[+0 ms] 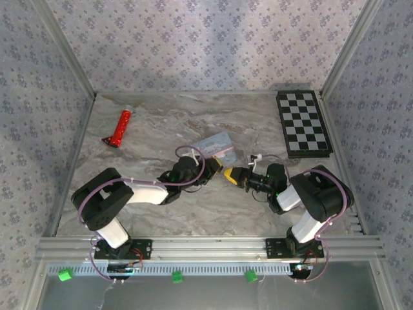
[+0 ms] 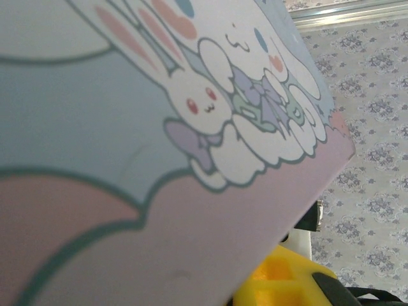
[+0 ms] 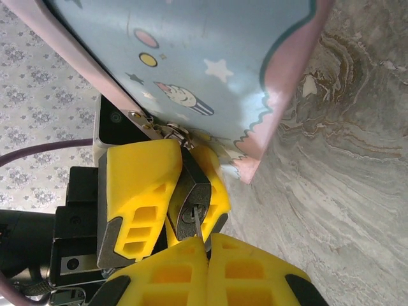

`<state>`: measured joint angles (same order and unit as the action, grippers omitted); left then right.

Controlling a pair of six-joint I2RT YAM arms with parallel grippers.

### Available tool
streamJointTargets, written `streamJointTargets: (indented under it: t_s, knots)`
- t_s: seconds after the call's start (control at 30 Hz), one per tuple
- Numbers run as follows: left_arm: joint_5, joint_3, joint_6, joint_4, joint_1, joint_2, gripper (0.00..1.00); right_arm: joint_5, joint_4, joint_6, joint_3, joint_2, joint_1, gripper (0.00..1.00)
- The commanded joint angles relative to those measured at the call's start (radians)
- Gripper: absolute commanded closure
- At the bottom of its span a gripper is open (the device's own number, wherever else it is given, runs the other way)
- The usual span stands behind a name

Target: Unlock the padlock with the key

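The small dark padlock [image 3: 191,191] hangs from the metal clasp of a pastel cartoon tin [image 3: 191,51]. My left gripper [image 1: 224,172] is shut on the padlock, whose body sits between its yellow fingers [image 3: 137,185]. The keyhole faces my right gripper [image 3: 207,245], which is shut on the key [image 3: 198,231]. The thin key blade reaches into the keyhole. Seen from the left wrist, the tin [image 2: 159,159] is close up and a yellow finger [image 2: 284,280] shows below its edge. From above, both grippers meet mid-table just in front of the tin [image 1: 216,145], the right gripper [image 1: 236,175] on the right.
A red tube [image 1: 121,127] lies at the back left of the marble tabletop [image 1: 161,129]. A checkerboard [image 1: 303,123] lies at the back right. Patterned walls enclose the table on three sides.
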<state>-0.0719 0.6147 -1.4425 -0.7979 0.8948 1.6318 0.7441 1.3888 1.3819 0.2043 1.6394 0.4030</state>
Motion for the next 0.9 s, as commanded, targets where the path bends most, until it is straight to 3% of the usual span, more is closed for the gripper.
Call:
streamJointTargets:
  t_s: [0.0, 0.5, 0.87]
  knots:
    - [-0.168, -0.01, -0.021, -0.129, 0.082, -0.021, 1.0, -0.175, 0.004, 0.013, 0.008, -0.006, -0.01, 0.97]
    - [-0.132, -0.018, -0.029, -0.133, 0.084, -0.024, 1.0, -0.184, 0.005, 0.019, 0.003, -0.006, -0.004, 1.0]
    - [-0.054, -0.018, -0.042, -0.154, 0.086, -0.026, 1.0, -0.289, 0.006, 0.052, 0.001, -0.018, 0.092, 1.0]
